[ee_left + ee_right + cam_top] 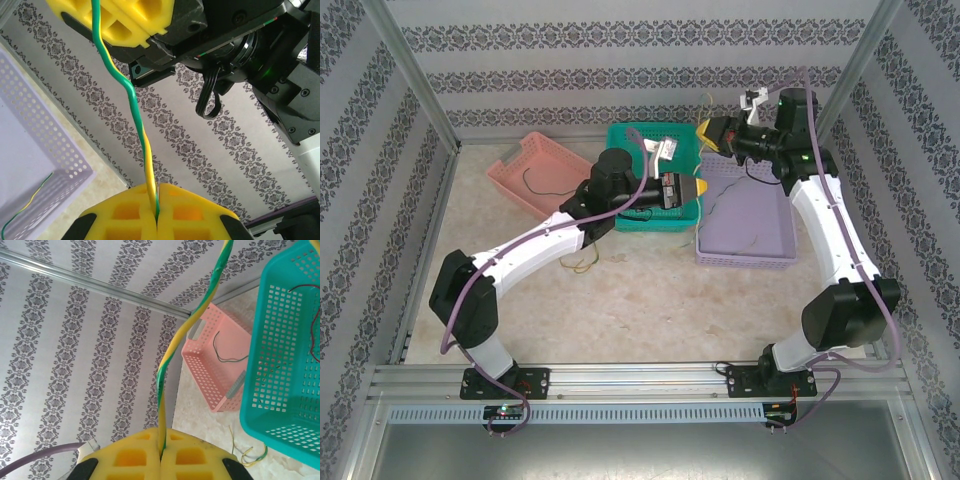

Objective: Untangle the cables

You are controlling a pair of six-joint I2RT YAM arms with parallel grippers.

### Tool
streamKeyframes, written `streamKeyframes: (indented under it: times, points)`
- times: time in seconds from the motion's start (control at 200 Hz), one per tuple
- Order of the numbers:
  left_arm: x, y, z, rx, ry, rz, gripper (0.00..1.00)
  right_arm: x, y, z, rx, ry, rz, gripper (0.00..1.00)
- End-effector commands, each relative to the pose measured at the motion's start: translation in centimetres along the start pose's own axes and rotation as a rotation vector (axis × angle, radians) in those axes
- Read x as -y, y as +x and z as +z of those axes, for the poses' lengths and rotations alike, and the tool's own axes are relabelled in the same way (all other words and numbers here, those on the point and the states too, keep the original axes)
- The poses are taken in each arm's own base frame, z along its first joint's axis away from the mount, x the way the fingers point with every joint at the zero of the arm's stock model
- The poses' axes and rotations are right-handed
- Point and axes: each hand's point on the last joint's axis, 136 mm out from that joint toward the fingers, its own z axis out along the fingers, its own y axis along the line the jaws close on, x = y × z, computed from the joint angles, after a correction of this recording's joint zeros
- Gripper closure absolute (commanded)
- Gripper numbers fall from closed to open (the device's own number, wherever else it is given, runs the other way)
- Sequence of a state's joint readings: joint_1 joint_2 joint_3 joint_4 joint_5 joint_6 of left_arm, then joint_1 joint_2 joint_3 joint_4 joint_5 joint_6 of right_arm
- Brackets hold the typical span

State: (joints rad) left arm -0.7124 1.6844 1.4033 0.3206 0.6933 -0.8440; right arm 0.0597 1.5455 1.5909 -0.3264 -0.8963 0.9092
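Note:
A yellow-and-green striped cable (132, 97) runs with slack bends between my two grippers, above the teal basket (640, 135). My left gripper (156, 190) is shut partway along it, the wire pinched between the yellow pads. The right gripper (163, 434) is shut on another part of the same cable (172, 352). From above, the left gripper (700, 188) sits just in front of the right gripper (705, 130). Loose yellow strands (582, 262) lie on the table beside the left arm. A red wire (306, 290) lies in the teal basket.
A pink basket (525, 150) at the back left holds a dark thin wire (542, 180). A purple basket (772, 258) on the right holds a yellow-green wire (25, 205). Patterned walls and metal posts close in the table.

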Motion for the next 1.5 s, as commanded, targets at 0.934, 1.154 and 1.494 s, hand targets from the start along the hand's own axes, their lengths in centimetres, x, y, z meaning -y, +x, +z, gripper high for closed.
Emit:
streamKeyframes:
  times: [0.934, 1.154, 1.494]
  points:
    - [0.3, -1.2, -7.1, -0.038, -0.481, 0.074, 0.26, 17.5, -8.7, -8.7, 0.25, 0.897, -0.31, 1.0]
    - [-2.4, -0.1, -11.3, -0.003, -0.672, 0.045, 0.28, 25.3, -4.5, -5.7, -0.036, 1.171, -0.322, 1.0]
    - [-3.0, 0.4, -13.6, 0.032, -0.731, 0.017, 0.29, 31.4, 1.1, 0.2, -0.284, 1.147, -0.188, 0.72]
